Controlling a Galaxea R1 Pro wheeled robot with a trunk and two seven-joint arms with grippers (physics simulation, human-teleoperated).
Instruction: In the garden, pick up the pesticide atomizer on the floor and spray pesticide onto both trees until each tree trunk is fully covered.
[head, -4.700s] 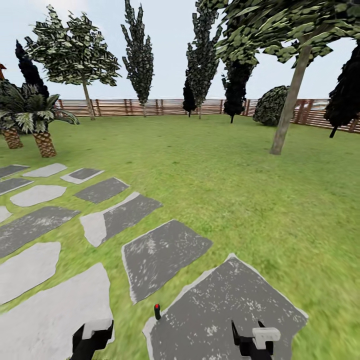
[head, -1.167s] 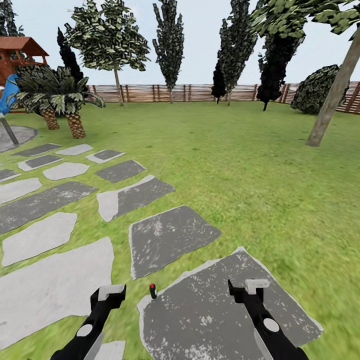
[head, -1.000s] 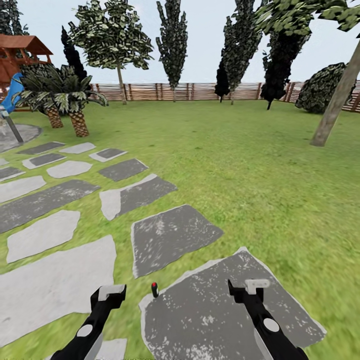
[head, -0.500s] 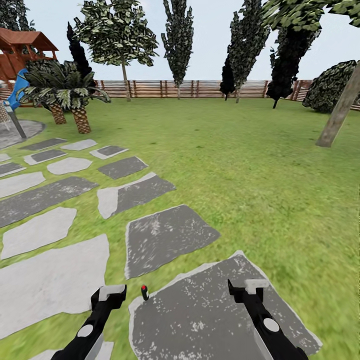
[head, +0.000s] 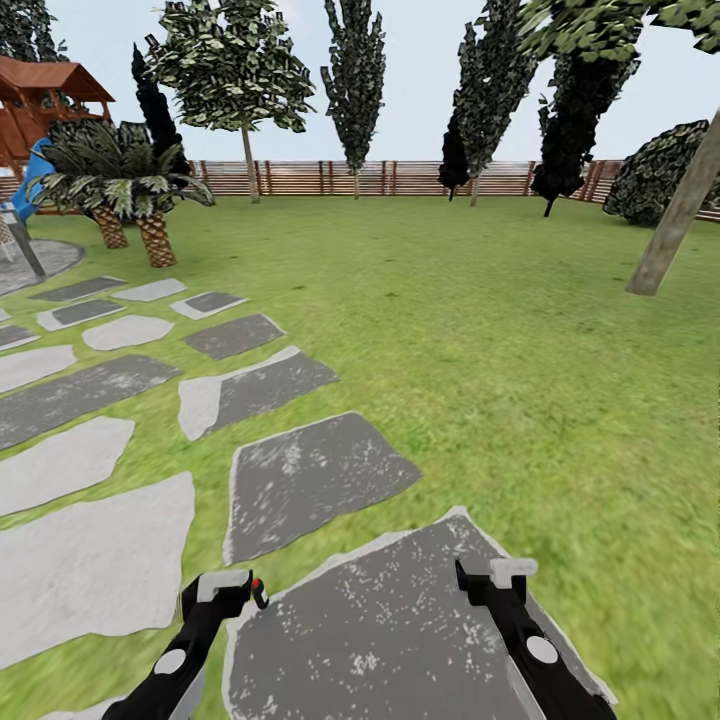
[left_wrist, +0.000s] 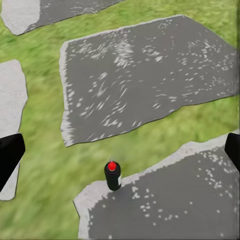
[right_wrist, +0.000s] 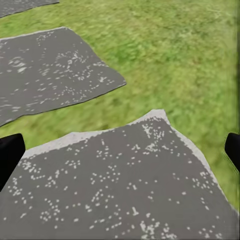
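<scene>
The pesticide atomizer (head: 258, 592), a small dark bottle with a red cap, stands upright on a dark paving stone's edge. My left gripper (head: 220, 592) is just beside it. In the left wrist view the atomizer (left_wrist: 113, 176) stands ahead of the open left gripper (left_wrist: 120, 155), and the black fingertips (left_wrist: 10, 156) hold nothing. My right gripper (head: 500, 580) hangs open over the dark stone (right_wrist: 120, 185). One tree's thick tan trunk (head: 672, 220) leans at the right edge. A second tree (head: 232, 65) with a pale trunk stands far back by the fence.
Grey and white stepping stones (head: 300, 480) run across the lawn to the left. Two short palms (head: 130, 190) and a wooden play structure (head: 40, 100) stand at the far left. Slim dark trees (head: 355, 80), a round bush (head: 660, 170) and the slat fence (head: 400, 178) line the back.
The whole view has shifted as the robot moved. Both arms have come further into view since the earliest frame. The atomizer now shows right beside my left gripper instead of between the two.
</scene>
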